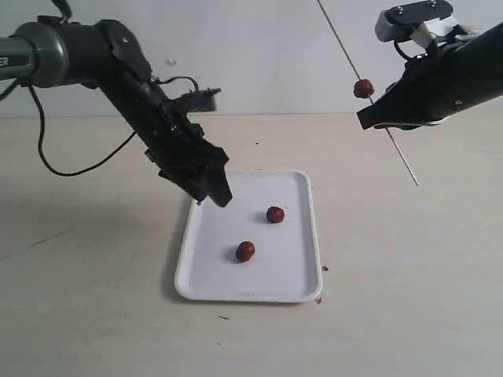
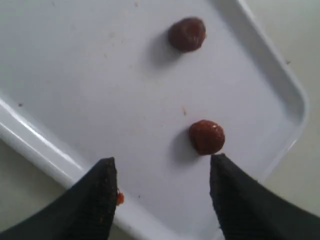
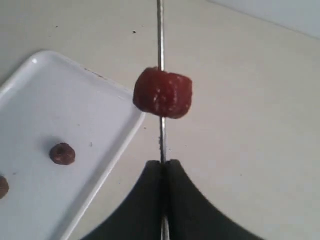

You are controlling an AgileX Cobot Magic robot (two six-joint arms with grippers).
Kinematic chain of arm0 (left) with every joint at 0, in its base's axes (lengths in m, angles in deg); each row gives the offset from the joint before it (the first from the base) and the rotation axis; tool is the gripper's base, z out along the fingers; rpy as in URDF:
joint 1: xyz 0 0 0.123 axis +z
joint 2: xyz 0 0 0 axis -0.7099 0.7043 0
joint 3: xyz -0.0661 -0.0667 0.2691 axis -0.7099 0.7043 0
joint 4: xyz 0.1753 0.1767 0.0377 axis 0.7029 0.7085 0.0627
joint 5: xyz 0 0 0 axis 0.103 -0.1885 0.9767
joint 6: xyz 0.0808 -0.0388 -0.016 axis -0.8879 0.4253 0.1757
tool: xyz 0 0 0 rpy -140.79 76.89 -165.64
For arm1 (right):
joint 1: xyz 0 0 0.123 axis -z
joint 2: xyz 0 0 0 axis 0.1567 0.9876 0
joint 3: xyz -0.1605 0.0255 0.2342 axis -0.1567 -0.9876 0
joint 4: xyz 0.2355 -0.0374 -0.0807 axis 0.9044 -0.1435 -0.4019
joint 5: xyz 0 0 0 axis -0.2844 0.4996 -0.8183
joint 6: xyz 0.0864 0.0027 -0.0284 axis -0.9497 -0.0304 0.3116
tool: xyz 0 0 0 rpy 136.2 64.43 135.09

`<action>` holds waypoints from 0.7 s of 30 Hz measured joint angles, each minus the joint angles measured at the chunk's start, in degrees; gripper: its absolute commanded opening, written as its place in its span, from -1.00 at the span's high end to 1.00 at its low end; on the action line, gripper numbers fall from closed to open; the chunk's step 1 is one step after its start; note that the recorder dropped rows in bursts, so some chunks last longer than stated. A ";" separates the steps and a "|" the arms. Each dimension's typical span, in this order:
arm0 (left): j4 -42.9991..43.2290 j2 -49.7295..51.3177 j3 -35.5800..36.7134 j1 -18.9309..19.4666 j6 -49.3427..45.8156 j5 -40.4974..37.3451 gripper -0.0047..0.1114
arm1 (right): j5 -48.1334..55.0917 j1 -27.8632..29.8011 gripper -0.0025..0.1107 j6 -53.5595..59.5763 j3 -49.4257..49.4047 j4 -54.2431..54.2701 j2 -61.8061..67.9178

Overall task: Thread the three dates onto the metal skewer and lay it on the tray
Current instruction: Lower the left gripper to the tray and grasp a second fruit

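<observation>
Grey metal is seen pinched between the closed fingers of the right tool (image 3: 163, 166). The metal skewer (image 3: 160, 30) is clamped there and held slanted in the air, well above the table (image 1: 94, 314) and off to the right of the tray (image 1: 208, 271). One threaded date (image 3: 163, 93) is carried on the rod, just beyond the fingertips. Two more are left lying apart on the tray. The left tool (image 2: 162, 165) is hung over the tray's rim with its fingers spread wide and nothing held. The nearer loose date (image 2: 206, 137) is found just ahead of one finger, the farther loose date (image 2: 187, 34) well beyond.

Trouble can be expected at the pick. A small round fruit on a glossy surface is easily rolled away if it is touched by one finger before the other. A red smear (image 2: 120, 198) is noticed on a left finger, so a sticky release may be feared. At the threading, the thin rod could be swivelled in so narrow a pinch once it is pushed against. A date pierced off centre could be split, and crumbs (image 1: 324, 269) are already scattered beside the tray. The threaded date could also be slid along the rod if the slant is steepened.
</observation>
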 measured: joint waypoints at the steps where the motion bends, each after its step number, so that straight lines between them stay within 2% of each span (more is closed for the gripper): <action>1: 2.54 0.00 0.00 -1.55 1.36 0.10 -0.03 | 0.09 0.31 0.96 -0.61 0.00 -0.45 0.00; 5: 12.45 0.00 0.00 -8.23 2.03 1.79 -0.03 | 0.68 0.76 0.96 -1.65 0.00 -1.40 0.00; 8: 14.86 0.00 0.00 -12.05 -11.37 1.68 -0.03 | 1.35 0.76 0.96 -1.99 0.00 -1.63 0.00; 13: 19.11 -1.12 0.00 -13.47 -36.62 0.17 -0.03 | 1.47 0.76 0.96 -1.99 0.00 -1.63 0.00; 17: 18.54 -1.12 0.69 -13.60 -47.12 3.89 -0.03 | 1.47 0.76 0.96 -1.99 0.00 -1.63 0.00; 21: 17.63 -1.12 3.29 -14.79 -53.12 6.34 -0.03 | 1.47 0.76 0.96 -1.99 0.00 -1.63 0.00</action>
